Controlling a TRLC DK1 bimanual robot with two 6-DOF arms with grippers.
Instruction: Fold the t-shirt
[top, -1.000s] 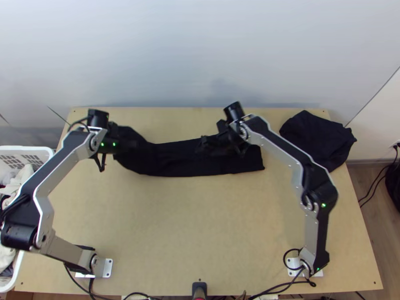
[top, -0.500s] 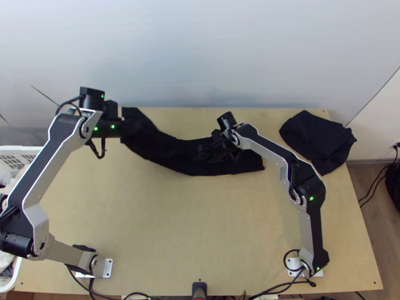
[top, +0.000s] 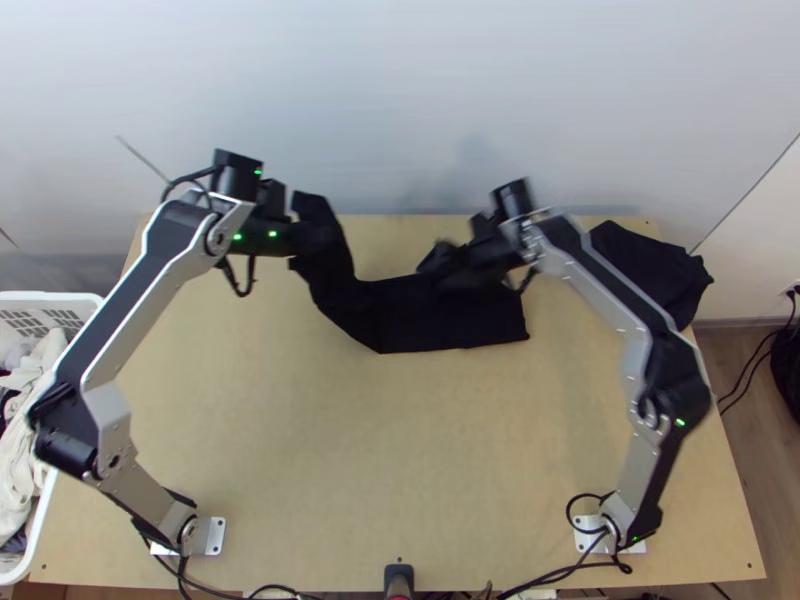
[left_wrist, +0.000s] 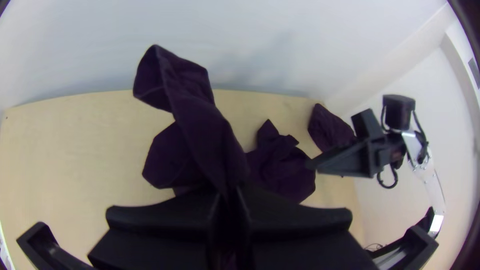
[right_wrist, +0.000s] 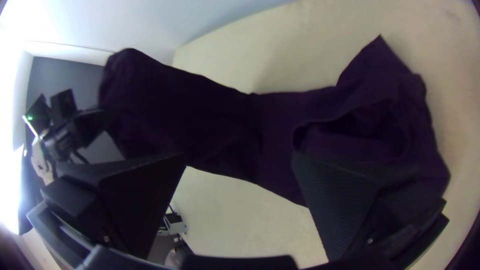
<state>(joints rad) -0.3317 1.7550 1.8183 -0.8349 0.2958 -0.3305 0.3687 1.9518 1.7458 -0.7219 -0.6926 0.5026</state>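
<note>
A pale wall (top: 380, 110) stands behind the light wooden surface (top: 310, 450), and from here I see the black t-shirt (top: 455, 318) lying in a long strip near the far edge, its left end raised, the rest loosely layered with some bunching. The cloth looks light and limp; I'd expect it to sag and crease wherever it isn't held, so I'd take it by the end corners, through all the layers. The left gripper (left_wrist: 229, 202) is closed on the cloth, holding that raised end. The right gripper (right_wrist: 239, 161) has its fingers wide apart above the strip, gripping nothing; whether it brushes the fabric, I can't tell.
</note>
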